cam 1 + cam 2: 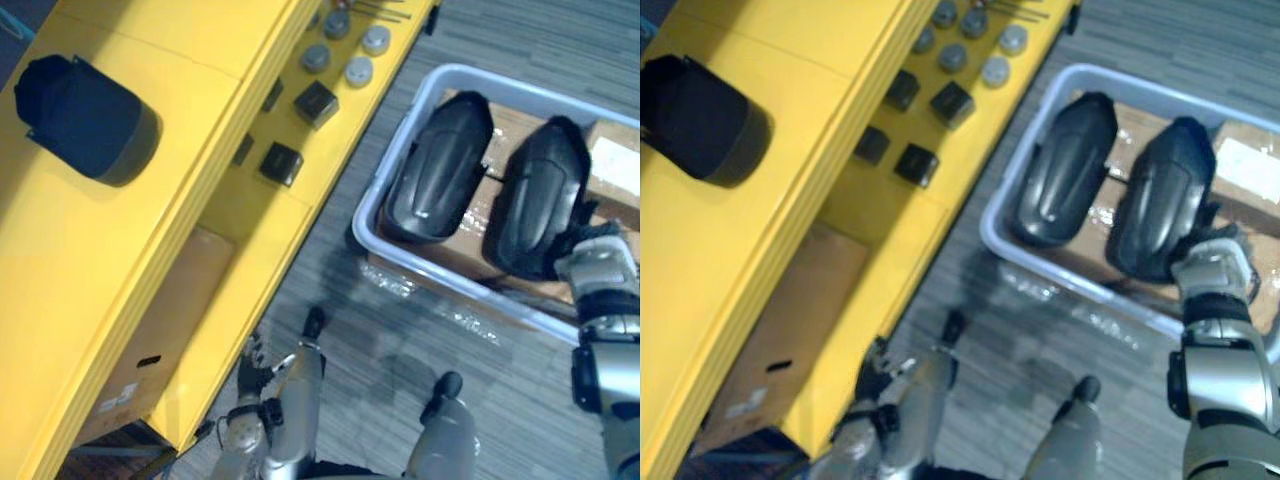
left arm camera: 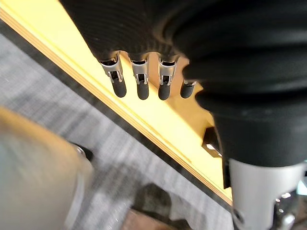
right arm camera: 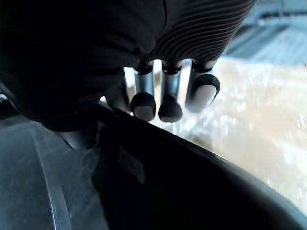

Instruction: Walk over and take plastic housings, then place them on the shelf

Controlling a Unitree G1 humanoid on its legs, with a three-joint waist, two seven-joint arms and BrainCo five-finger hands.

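Two black plastic housings lie side by side in a pale bin (image 1: 372, 240) on the floor to the right. My right hand (image 1: 600, 262) sits at the near end of the right housing (image 1: 535, 200). In the right wrist view its fingers (image 3: 144, 103) curl over that housing's dark edge (image 3: 168, 191). The left housing (image 1: 438, 170) lies untouched. A third black housing (image 1: 85, 118) rests on the top board of the yellow shelf (image 1: 200, 230). Low beside the shelf's front hangs my left hand (image 1: 255, 378), its fingers (image 2: 139, 79) relaxed and holding nothing.
On the shelf's lower board are small black boxes (image 1: 316, 102) and several grey discs (image 1: 345, 50). A cardboard box (image 1: 160, 340) stands on the lower board. Cardboard boxes (image 1: 615, 165) lie under the housings in the bin. Grey carpet runs between shelf and bin.
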